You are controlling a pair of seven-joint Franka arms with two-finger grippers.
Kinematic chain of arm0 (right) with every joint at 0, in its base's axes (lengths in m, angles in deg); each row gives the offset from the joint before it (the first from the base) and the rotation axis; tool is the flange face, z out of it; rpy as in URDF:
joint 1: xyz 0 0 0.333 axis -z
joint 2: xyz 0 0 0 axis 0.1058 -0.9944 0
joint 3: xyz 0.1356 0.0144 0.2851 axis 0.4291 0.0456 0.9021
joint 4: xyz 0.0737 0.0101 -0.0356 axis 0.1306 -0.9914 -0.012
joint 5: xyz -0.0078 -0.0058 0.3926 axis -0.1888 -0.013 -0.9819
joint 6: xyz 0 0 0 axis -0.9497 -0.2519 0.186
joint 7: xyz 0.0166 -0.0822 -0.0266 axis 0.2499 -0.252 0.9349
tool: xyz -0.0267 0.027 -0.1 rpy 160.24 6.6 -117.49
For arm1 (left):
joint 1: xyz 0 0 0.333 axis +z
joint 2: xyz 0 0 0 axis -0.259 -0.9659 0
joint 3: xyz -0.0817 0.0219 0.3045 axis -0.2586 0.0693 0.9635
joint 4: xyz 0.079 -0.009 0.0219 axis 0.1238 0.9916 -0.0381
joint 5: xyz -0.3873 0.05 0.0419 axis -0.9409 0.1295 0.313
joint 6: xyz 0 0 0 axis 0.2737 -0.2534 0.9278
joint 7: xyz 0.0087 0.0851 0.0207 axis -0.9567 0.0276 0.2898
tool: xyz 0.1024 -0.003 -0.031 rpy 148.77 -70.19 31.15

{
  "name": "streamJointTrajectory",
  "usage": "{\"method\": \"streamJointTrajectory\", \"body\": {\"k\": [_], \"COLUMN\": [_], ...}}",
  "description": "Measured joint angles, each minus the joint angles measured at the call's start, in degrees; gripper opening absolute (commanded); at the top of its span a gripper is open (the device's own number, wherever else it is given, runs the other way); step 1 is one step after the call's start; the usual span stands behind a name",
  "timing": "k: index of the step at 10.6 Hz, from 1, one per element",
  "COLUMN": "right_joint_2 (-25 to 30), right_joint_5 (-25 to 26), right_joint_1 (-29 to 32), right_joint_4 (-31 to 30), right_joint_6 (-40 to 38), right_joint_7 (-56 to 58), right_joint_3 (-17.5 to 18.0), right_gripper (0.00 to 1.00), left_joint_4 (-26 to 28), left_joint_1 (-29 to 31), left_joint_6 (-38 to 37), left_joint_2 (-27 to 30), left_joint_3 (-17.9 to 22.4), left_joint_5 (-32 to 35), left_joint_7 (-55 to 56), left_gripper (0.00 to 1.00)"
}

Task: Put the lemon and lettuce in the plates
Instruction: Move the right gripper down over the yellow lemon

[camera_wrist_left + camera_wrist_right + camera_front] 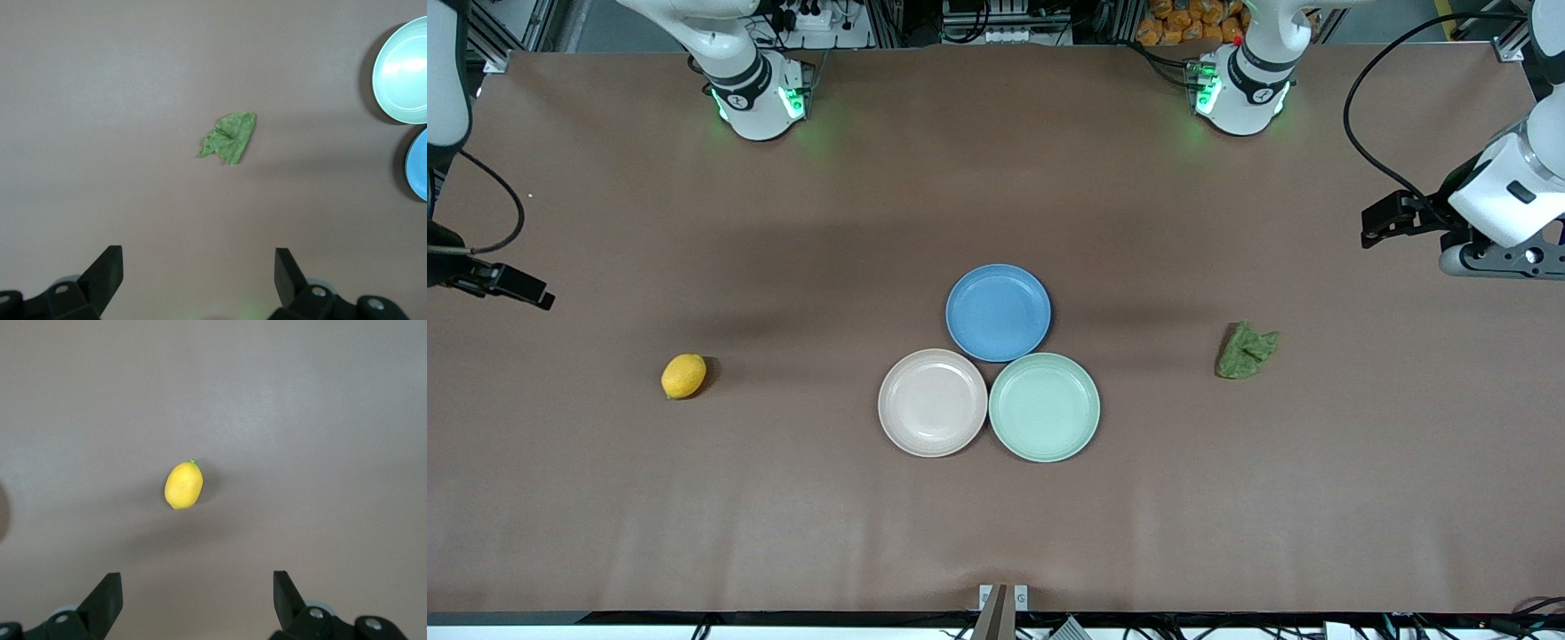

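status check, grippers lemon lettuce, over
Left gripper open above lettuce; right gripper open above lemon. Both on table, pink plate and mint plate bare. Nothing blocking.

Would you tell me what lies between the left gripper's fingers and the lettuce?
Only bare table: in the left wrist view nothing lies between the open left gripper and the lettuce.

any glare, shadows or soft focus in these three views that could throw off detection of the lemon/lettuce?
Front view: even light, broad soft arm shadows across the table, a short shadow beside the lemon; the lettuce reads sharp. Left wrist view: mild sheen on the mint plate, lettuce slightly soft. Right wrist view: a faint shadow hugs the lemon, no glare; the dark fingers look sharp.
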Motion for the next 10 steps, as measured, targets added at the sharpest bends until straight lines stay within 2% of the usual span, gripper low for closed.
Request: {"method": "streamJointTrajectory", "body": {"k": [4,10], "right_joint_2": [-4.64,-12.01], "right_joint_5": [-0.04,-0.19], "right_joint_1": [2.92,2.13], "right_joint_4": [-0.05,-0.07], "right_joint_6": [3.85,8.39], "right_joint_7": [-0.69,-18.82], "right_joint_3": [-0.06,0.62], "right_gripper": [1.00,1.00], "left_joint_4": [-0.01,-0.01], "left_joint_1": [0.00,0.00], "left_joint_6": [-0.01,-0.07], "left_joint_2": [-0.04,-0.16], "left_joint_3": [-0.04,-0.03], "left_joint_5": [0.00,0.00], "left_joint_7": [0.00,0.00], "left_gripper": [1.00,1.00]}}
